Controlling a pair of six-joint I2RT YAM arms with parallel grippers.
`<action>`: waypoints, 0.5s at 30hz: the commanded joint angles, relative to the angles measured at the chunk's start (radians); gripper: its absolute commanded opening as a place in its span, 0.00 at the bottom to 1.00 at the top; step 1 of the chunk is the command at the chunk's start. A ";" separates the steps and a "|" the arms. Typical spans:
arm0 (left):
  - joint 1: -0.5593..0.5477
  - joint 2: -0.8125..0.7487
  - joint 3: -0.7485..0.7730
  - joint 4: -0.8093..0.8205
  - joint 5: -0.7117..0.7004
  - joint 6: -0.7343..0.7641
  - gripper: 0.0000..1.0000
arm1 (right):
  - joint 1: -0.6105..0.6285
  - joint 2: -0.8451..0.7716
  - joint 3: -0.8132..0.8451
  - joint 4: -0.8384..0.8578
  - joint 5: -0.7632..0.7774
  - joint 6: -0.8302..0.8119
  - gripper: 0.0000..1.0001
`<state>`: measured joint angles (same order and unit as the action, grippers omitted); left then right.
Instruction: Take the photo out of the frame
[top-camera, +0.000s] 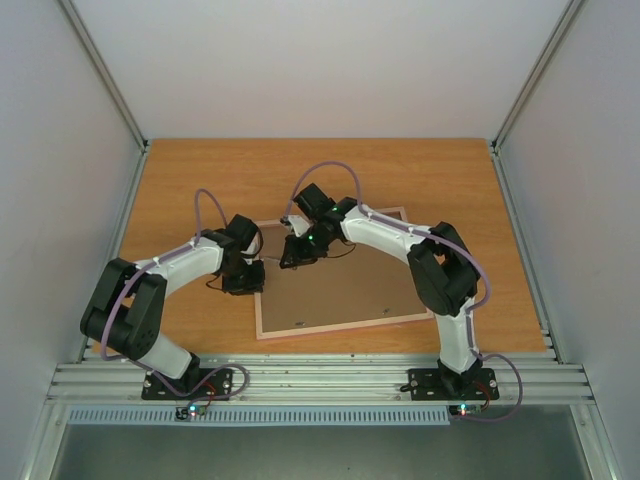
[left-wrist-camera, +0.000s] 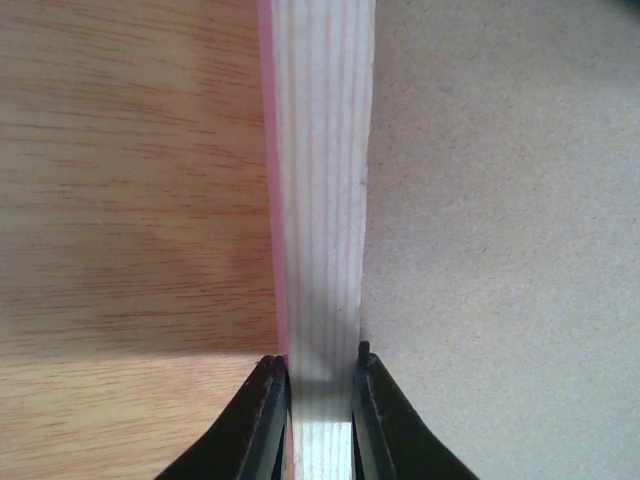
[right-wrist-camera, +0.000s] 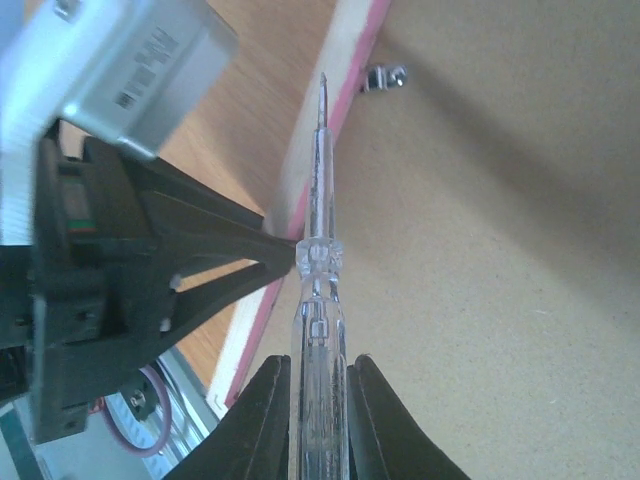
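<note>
The place looked like a robotics lab test cell, not a home or a shop. Plain white panels closed it in at the back and on both sides, held by bare aluminium posts. A wood-grain surface filled the booth, and slotted aluminium rails ran along its near edge. Two white-and-black robot arms, the left arm and the right arm, were bolted there on black plates. Purple cables looped along them, and small lights glowed at the bases.
</note>
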<state>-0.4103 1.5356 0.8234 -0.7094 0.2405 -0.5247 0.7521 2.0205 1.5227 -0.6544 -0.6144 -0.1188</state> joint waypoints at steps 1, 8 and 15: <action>-0.008 -0.001 -0.030 0.036 0.044 0.009 0.11 | 0.004 -0.043 0.012 0.030 0.024 0.024 0.01; -0.009 -0.003 -0.031 0.040 0.049 0.009 0.10 | 0.003 0.015 0.040 0.023 0.033 0.055 0.01; -0.008 -0.004 -0.035 0.045 0.057 0.008 0.10 | 0.004 0.060 0.064 0.035 0.023 0.069 0.01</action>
<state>-0.4103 1.5333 0.8204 -0.7063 0.2413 -0.5247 0.7521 2.0457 1.5429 -0.6353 -0.5915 -0.0704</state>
